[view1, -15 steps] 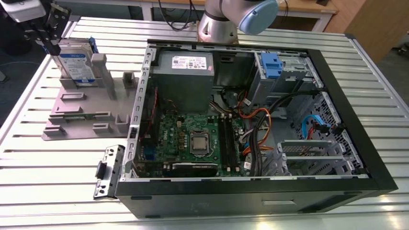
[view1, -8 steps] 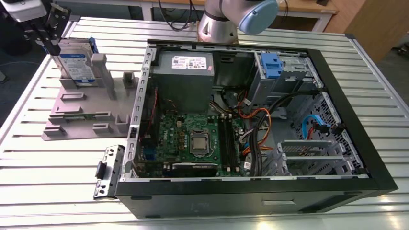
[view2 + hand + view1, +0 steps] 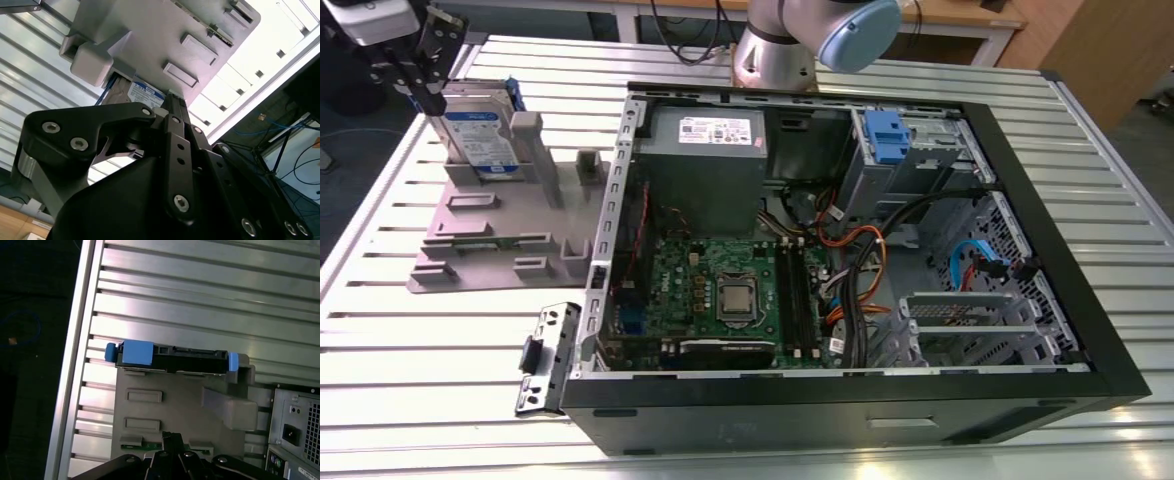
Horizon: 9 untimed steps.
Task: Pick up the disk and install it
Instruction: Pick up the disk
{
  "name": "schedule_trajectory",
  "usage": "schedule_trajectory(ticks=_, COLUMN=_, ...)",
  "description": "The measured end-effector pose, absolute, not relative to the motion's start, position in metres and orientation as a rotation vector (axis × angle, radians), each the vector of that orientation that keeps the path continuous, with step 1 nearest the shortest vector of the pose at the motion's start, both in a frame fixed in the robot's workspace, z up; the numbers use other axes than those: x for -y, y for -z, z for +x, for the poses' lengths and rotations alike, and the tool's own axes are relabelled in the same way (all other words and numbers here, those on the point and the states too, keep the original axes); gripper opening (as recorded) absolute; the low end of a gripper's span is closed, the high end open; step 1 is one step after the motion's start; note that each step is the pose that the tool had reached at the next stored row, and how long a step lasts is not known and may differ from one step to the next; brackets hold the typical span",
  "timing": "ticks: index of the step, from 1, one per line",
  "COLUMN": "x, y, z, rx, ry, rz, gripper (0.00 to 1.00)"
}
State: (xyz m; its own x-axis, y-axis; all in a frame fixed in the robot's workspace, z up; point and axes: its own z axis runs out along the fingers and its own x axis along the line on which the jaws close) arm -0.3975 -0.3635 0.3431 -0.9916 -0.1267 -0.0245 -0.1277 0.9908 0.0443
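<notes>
though the disk (image 3: 476,135) stands on edge in the grey stand (image 3: 487,225) on the exterior view's left, nothing shows it lifted out, so the pick-up step looks to be in hand and the install not yet begun. the hand (image 3: 420,85) hangs right at the disk's upper corner. whether it touches the disk, and whether it is released or clenched, cannot be told. in the first wrist view the disk's thin top edge, blue at both ends, lies across the stand, well apart from the open computer case (image 3: 1067,300) to the exterior view's right on the desk (image 3: 440,350). as a judgement, the next move calls for a square hold across that thin edge and a straight lift clear of the stand's posts, since a tilt could jam the blue bracket. the drive bay (image 3: 887,135) at the case's near right looks the likely seat.
</notes>
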Motion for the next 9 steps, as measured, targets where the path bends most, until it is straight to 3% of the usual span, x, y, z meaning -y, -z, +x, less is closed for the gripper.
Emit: schedule_trajectory(ticks=9, x=0.3635, y=-0.3431, z=-0.3975, rx=-3.111, ry=-0.072, rz=-0.227, gripper=0.10)
